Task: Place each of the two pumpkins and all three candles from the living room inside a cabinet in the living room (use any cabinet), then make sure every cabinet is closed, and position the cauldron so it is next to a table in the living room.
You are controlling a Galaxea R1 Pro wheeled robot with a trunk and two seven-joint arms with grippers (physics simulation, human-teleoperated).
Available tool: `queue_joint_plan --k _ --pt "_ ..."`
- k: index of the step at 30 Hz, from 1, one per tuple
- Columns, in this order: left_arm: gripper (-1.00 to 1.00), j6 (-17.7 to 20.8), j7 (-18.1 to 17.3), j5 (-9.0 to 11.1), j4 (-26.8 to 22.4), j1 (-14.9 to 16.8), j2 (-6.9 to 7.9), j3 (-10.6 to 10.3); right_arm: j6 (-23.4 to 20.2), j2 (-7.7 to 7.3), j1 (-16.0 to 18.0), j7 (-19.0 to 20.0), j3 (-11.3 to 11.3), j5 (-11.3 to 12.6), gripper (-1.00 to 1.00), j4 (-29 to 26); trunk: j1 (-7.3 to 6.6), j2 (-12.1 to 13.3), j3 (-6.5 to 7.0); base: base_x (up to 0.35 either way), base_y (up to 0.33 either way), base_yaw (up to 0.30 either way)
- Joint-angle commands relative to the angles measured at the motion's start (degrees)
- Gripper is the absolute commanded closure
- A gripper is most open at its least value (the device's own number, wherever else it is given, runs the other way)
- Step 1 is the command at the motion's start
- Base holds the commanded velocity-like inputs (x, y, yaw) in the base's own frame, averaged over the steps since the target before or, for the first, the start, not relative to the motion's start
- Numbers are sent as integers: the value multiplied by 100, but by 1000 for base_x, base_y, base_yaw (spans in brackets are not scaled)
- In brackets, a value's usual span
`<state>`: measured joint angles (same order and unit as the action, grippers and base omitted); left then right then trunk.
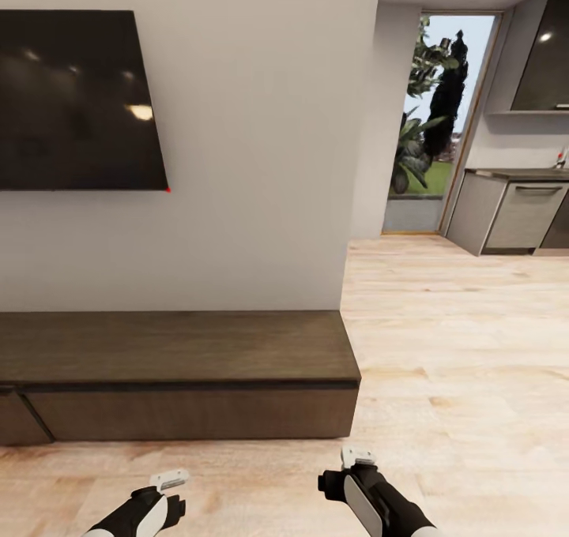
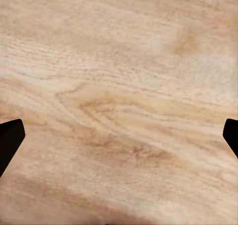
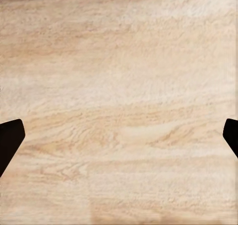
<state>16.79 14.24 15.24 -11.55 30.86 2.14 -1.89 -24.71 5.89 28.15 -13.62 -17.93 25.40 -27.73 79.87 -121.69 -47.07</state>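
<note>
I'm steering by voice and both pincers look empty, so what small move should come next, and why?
Probably turn the base left along the TV cabinet: both pincers, left and right, hang open over bare plank floor, and a drawer front at the cabinet's left end looks ajar.

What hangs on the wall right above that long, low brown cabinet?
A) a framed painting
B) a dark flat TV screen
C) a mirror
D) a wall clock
B: in the head view a dark flat TV is mounted on the white wall, above the low dark-brown cabinet that stands on the light wood floor.
</note>
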Motion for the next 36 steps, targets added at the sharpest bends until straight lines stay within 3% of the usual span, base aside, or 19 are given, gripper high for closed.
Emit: queue_joint_plan --k 1,9,36 --pt "-100 -5 0 -1 14 -1 -1 2 9 0 1 0 0 0 -100 11 -23 42 18 0 0 0" --pt "-100 -182 0 -11 98 -1 -5 -2 176 0 -1 5 0 0 -100 38 -198 362 162 0 0 0" --pt "-100 -194 0 -21 189 -1 -9 -2 186 0 4 9 0 0 -100 113 -791 1445 647 0 0 0"
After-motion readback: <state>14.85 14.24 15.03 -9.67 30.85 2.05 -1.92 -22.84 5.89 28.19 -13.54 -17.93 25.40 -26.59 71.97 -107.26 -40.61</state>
